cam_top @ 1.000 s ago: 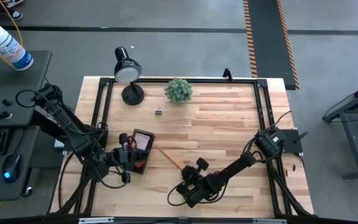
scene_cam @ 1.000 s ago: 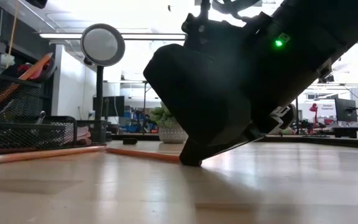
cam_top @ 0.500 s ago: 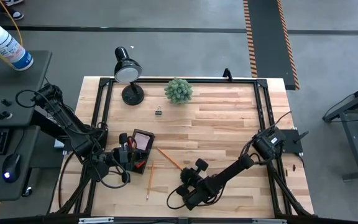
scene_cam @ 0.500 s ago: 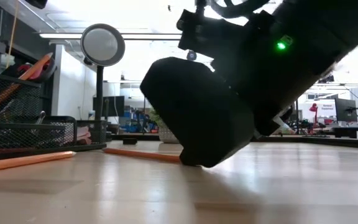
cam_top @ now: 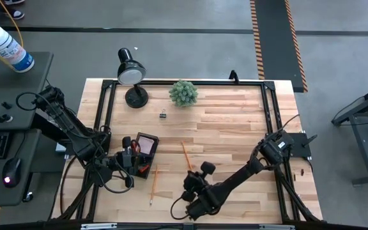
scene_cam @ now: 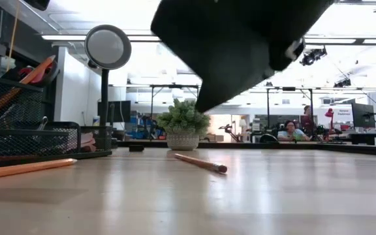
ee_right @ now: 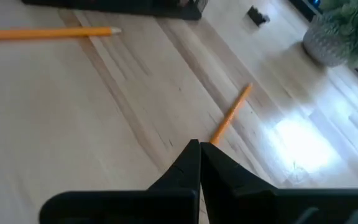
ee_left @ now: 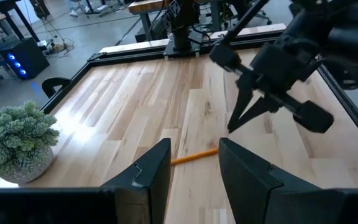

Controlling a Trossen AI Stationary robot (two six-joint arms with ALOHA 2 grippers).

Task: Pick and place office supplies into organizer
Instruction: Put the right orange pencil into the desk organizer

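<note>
A: Where are the pencils?
B: One pencil lies loose mid-table, a second pencil right of the organizer. Right gripper hangs above, fingers pressed together, empty.
A: Left gripper?
B: At the organizer, fingers spread; probably empty. Plant, lamp, clip far side.

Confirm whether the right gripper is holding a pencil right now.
No: the right gripper is shut on nothing, raised above the pencil, which lies loose on the table.

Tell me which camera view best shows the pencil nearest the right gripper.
The right wrist view: the pencil lies just beyond the shut right gripper. High view shows it thin; low view foreshortened; left wrist view partly hidden.
</note>
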